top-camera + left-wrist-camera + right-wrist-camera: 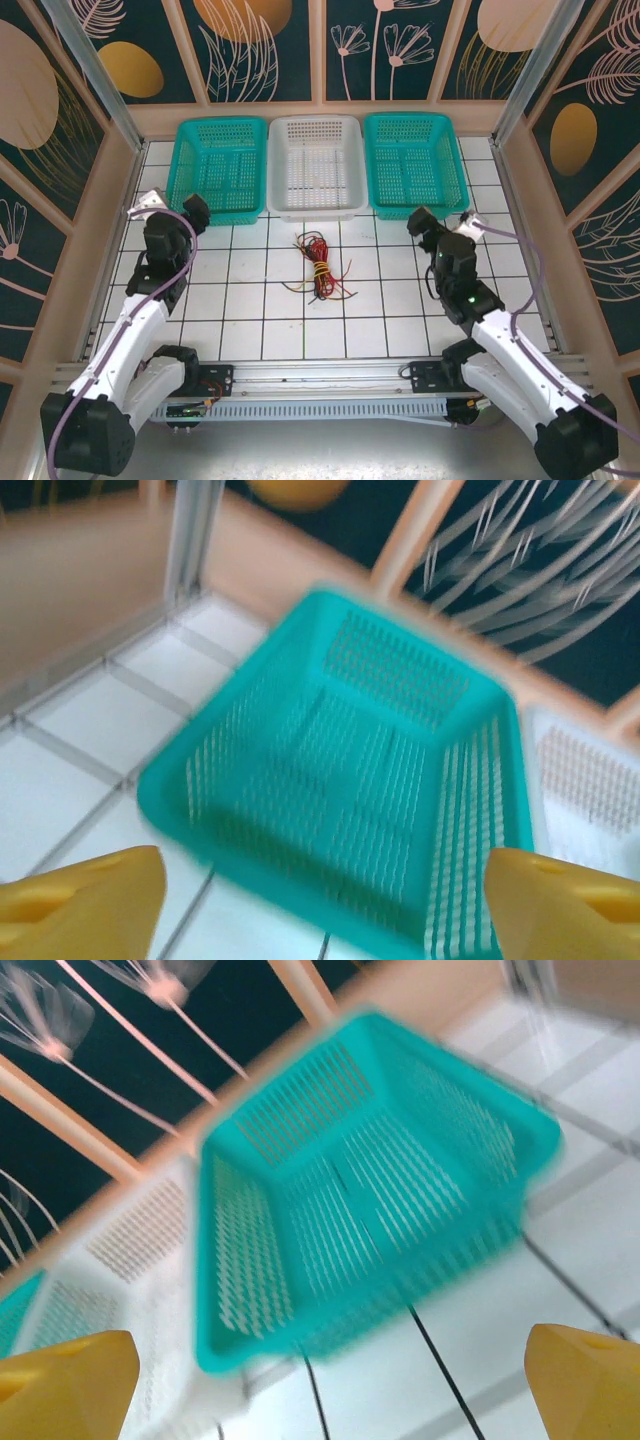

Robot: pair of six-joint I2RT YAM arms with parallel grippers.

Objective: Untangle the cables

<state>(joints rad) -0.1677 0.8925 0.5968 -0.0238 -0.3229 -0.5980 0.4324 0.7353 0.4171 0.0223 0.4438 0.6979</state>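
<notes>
Three baskets in a row along the far edge of the surface (240, 320): left basket (216, 216), middle basket (318, 211), right basket (420, 211), side by side, close together. cables (320, 268) in one bundle mid-surface, in front of the middle basket, apart from it. Left tool (195, 210) just in front of the left basket's near rim; right tool (418, 218) just in front of the right basket's near rim. Cables sit between the two tools, well apart from both.
</notes>
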